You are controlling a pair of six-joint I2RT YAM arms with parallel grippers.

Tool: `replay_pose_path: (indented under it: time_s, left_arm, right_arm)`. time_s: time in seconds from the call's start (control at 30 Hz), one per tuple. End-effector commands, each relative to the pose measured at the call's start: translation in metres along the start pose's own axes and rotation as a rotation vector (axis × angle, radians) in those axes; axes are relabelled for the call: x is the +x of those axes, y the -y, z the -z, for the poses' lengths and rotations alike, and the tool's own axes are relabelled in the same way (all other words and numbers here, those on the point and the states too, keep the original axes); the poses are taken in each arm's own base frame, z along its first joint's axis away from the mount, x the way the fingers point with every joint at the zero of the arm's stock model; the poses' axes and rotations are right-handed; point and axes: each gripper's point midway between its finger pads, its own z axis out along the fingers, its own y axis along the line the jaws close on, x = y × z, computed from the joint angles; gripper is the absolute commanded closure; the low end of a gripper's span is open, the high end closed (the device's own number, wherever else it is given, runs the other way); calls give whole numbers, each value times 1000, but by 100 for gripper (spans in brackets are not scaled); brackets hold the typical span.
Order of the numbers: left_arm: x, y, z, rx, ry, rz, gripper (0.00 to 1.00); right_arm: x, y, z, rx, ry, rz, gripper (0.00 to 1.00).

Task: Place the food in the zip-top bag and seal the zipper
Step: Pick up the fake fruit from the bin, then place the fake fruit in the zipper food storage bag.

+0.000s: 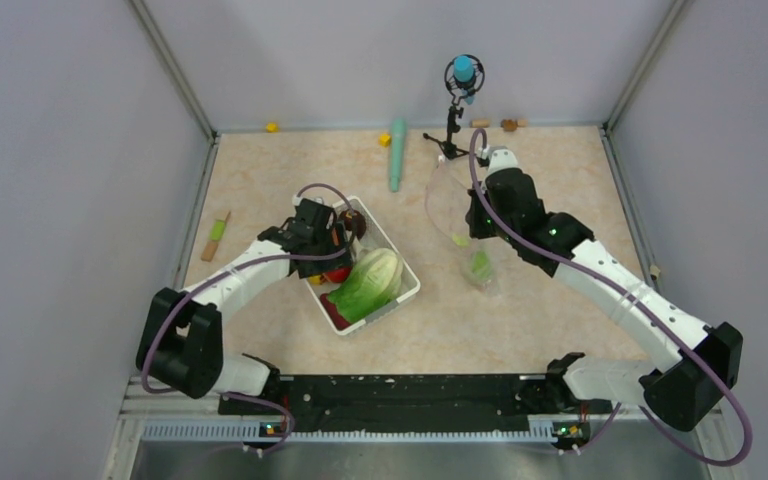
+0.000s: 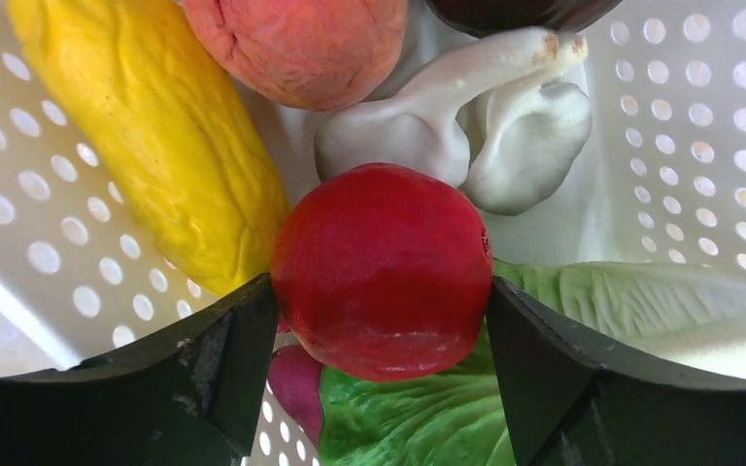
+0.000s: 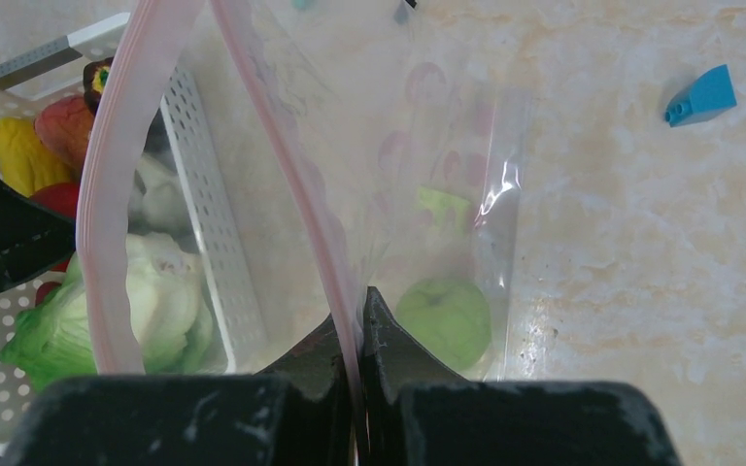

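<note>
In the white basket (image 2: 680,126), the left gripper (image 2: 381,320) straddles the red apple (image 2: 381,267) with fingers spread at its sides. Right of the basket, the right gripper (image 3: 357,335) pinches the bag (image 3: 389,184) by its pink zipper (image 3: 291,175); a green apple (image 3: 444,320) lies inside.

Left tool (image 1: 332,236) inside white basket (image 1: 408,282) beside cabbage (image 1: 368,282), right tool (image 1: 474,224) at clear bag (image 1: 452,205)

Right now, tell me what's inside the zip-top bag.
Through the clear zip-top bag, a green apple sits at the bottom, with a small pale green piece above it. The right gripper pinching the zipper hides the near corner.
</note>
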Motion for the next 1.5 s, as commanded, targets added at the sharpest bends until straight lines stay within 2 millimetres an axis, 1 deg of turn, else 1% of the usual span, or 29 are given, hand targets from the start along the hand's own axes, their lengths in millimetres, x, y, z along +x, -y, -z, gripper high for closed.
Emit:
replay_pose_path:
  time_s: [0.0, 0.07, 0.1, 0.2, 0.27, 0.4, 0.53, 0.67, 0.73, 0.83, 0.97, 1.1, 1.17, 1.23, 1.27, 1.33, 1.47]
  left_arm:
    - [-1, 6, -6, 15, -35, -27, 24]
    - [1, 6, -9, 14, -47, -23, 32]
    - [0, 8, -8, 22, -46, -23, 39]
    - [-6, 12, -3, 40, -20, -27, 53]
    - [-11, 14, 4, 49, 6, -25, 59]
    - [-21, 18, 20, 73, 54, -22, 65]
    - [-34, 23, 43, 106, 120, -16, 70]
    - [-52, 39, 72, 194, 200, -28, 73]
    - [-65, 50, 87, 251, 258, -45, 80]
    - [-78, 84, 116, 416, 300, -98, 81]
    - [-91, 145, 166, 646, 387, -236, 84]
    - [-88, 202, 203, 831, 428, -369, 84]
    - [-86, 226, 218, 915, 442, -407, 84]
    - [-81, 247, 226, 983, 434, -447, 84]
    - [-80, 254, 226, 1002, 426, -459, 84]
    - [-78, 266, 223, 1018, 414, -477, 84]
    - [-78, 284, 210, 1021, 390, -490, 84]
  right_arm:
    - [-11, 5, 1, 13, 50, 5, 100]
    - [-14, 8, 1, 28, 59, 4, 100]
    - [-14, 8, 2, 27, 62, 4, 100]
    - [-13, 7, 2, 22, 62, 4, 100]
    - [-14, 7, 3, 21, 63, 2, 100]
    - [-14, 6, 5, 12, 69, -2, 100]
    - [-15, 4, 6, -1, 74, -4, 100]
    - [-15, 3, 6, -10, 76, -7, 100]
    - [-15, 2, 6, -17, 74, -10, 100]
    - [-15, -4, 8, -49, 70, -11, 100]
    - [-16, -7, 10, -62, 73, -17, 100]
    - [-17, -11, 13, -88, 76, -25, 100]
    - [-17, -11, 13, -92, 83, -27, 100]
    - [-16, -12, 13, -99, 81, -29, 100]
    - [-15, -12, 13, -101, 80, -30, 100]
    - [-17, -13, 13, -105, 87, -32, 100]
    - [-17, -16, 13, -121, 85, -32, 100]
